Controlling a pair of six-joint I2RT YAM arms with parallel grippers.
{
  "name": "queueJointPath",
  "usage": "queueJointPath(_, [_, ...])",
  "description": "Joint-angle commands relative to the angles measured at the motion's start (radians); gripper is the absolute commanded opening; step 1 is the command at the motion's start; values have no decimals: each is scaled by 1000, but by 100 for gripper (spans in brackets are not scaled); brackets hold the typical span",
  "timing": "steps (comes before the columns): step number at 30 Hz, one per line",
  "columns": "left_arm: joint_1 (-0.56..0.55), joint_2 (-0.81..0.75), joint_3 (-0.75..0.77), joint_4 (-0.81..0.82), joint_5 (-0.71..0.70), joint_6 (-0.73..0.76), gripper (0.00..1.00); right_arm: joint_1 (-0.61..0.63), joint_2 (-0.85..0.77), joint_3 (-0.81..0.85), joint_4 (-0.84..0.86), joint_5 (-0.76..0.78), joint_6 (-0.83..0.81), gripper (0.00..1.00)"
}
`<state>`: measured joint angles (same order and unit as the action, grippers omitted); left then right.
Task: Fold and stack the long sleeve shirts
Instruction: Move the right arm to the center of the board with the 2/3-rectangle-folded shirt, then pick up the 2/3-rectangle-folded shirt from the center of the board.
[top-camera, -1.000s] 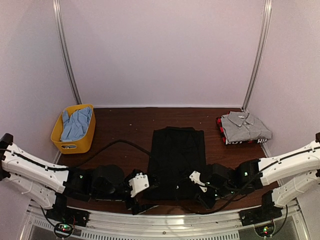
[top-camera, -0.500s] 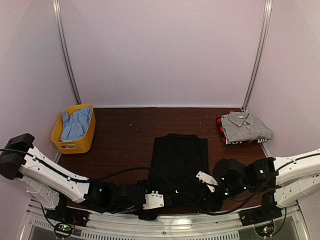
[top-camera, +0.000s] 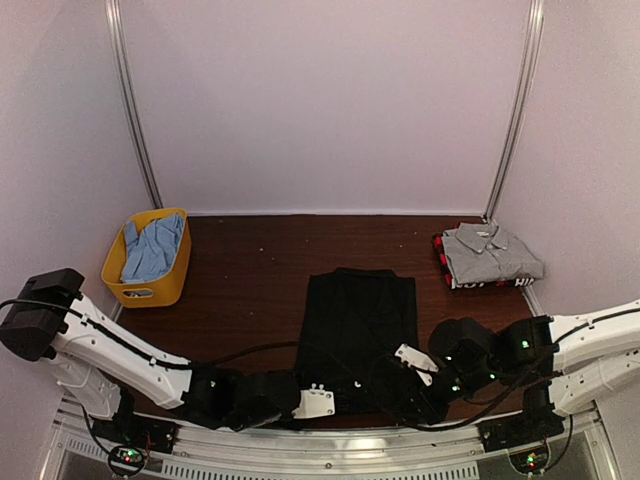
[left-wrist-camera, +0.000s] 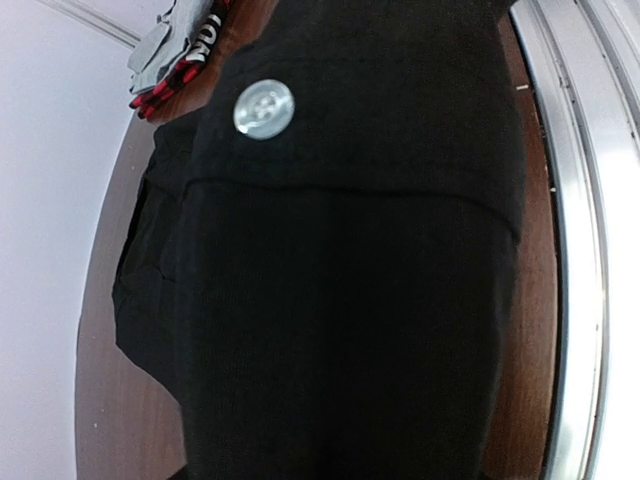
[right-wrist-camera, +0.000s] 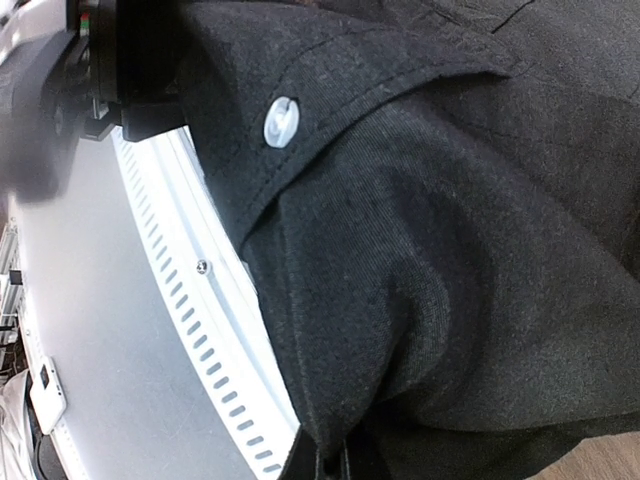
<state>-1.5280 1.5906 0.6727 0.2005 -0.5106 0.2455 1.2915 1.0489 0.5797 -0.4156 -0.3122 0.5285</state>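
The black long sleeve shirt (top-camera: 358, 320) lies folded lengthwise in the middle of the table, with its near end by the table's near edge. My left gripper (top-camera: 325, 404) is at the near left corner of that end. Black cloth (left-wrist-camera: 350, 300) with one pale button (left-wrist-camera: 263, 108) fills the left wrist view and hides the jaws. My right gripper (right-wrist-camera: 331, 468) is shut on a pinch of the black shirt (right-wrist-camera: 430, 260) at the near right corner, above the metal rail (right-wrist-camera: 190, 330). The grey shirt (top-camera: 490, 252) lies folded at the back right.
A yellow basket (top-camera: 165, 285) holding blue cloth (top-camera: 152, 250) stands at the back left. The grey shirt rests on a red and black folded garment (top-camera: 445, 268). The perforated metal rail (top-camera: 330, 440) runs along the near edge. Pale walls close the table on three sides.
My left gripper lowered, ending at the shirt's near left corner. My right gripper rose toward the near edge with the hem. The shirt shifted slightly nearer.
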Motion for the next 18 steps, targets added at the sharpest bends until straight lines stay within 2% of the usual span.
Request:
queueJointPath(1, [0, -22, 43, -51, 45, -34, 39, -11, -28, -14, -1, 29, 8, 0])
queueJointPath(5, [-1, -66, 45, -100, 92, -73, 14, -16, -46, -17, -14, 62, 14, 2])
queueJointPath(9, [14, -108, 75, -177, 166, -144, 0, -16, -63, -15, -24, 91, 25, 14])
queueJointPath(12, [48, -128, 109, -254, 262, -200, 0, -16, -81, -9, -31, 126, 31, 31])
queueJointPath(17, [113, -149, 155, -329, 417, -265, 0, 2, -142, -16, -1, 164, 39, 42])
queueJointPath(18, [126, -151, 163, -347, 447, -279, 0, 11, -149, -14, 0, 174, 38, 50])
